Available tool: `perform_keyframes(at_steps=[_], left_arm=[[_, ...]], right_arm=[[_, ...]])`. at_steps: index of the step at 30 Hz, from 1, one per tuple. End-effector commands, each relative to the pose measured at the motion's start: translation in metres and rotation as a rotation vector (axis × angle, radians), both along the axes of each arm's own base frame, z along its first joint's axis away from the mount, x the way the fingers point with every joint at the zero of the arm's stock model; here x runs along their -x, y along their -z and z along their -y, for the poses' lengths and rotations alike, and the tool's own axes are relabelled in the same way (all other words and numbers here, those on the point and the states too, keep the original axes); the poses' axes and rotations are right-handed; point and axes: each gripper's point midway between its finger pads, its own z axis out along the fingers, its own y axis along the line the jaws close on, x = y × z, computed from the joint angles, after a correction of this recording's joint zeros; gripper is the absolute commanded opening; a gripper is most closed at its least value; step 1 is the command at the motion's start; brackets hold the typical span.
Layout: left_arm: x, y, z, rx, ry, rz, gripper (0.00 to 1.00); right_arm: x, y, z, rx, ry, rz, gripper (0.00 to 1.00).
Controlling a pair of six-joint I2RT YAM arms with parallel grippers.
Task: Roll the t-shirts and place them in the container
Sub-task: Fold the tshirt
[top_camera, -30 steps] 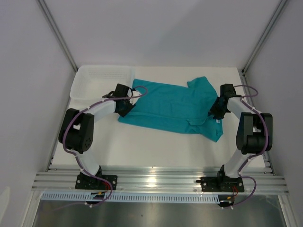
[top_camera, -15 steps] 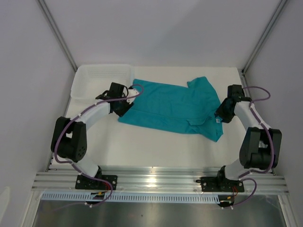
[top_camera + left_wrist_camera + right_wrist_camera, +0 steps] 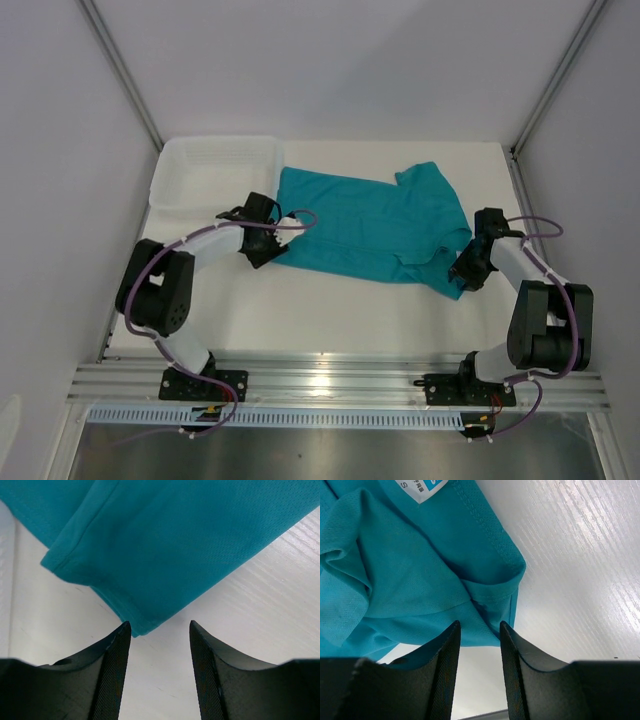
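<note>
My left end effector (image 3: 160, 626) is pointing, spread apart, at a corner of the teal t-shirt (image 3: 365, 225). My right end effector (image 3: 480, 625) is gaping likewise at the hem.

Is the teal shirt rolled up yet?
No, not rolled. The teal t-shirt lies flat on the white table, with no roll showing.

White tray (image 3: 215, 168) on a pale worktop (image 3: 330, 310)
The tray lies just beyond the left tool (image 3: 262, 252), at the worktop's far left corner, not touching it.
</note>
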Motion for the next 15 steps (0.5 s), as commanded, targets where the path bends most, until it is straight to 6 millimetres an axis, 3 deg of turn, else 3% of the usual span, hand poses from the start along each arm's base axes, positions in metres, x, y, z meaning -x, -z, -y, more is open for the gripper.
perform_keyframes(at_steps=[1, 5, 8, 10, 13, 15], left_arm=[[-0.011, 0.0, 0.004, -0.02, 0.052, 0.022, 0.54], [-0.014, 0.001, 0.004, -0.031, 0.064, 0.015, 0.55], [-0.022, 0.008, -0.008, -0.114, 0.052, 0.021, 0.54], [-0.023, 0.014, -0.011, -0.137, 0.065, 0.017, 0.5], [-0.022, 0.018, -0.012, -0.143, 0.072, 0.019, 0.3], [-0.021, 0.018, -0.012, -0.141, 0.075, 0.02, 0.03]], right_arm=[[-0.002, 0.003, 0.004, 0.016, 0.015, 0.007, 0.4], [-0.004, 0.005, 0.0, -0.006, 0.005, 0.024, 0.38], [-0.002, 0.011, 0.0, -0.008, 0.003, 0.007, 0.3], [-0.002, 0.012, 0.001, -0.009, 0.006, 0.003, 0.2], [-0.002, 0.011, 0.008, 0.0, 0.027, 0.008, 0.04], [-0.002, 0.008, 0.014, 0.006, 0.044, 0.013, 0.0]])
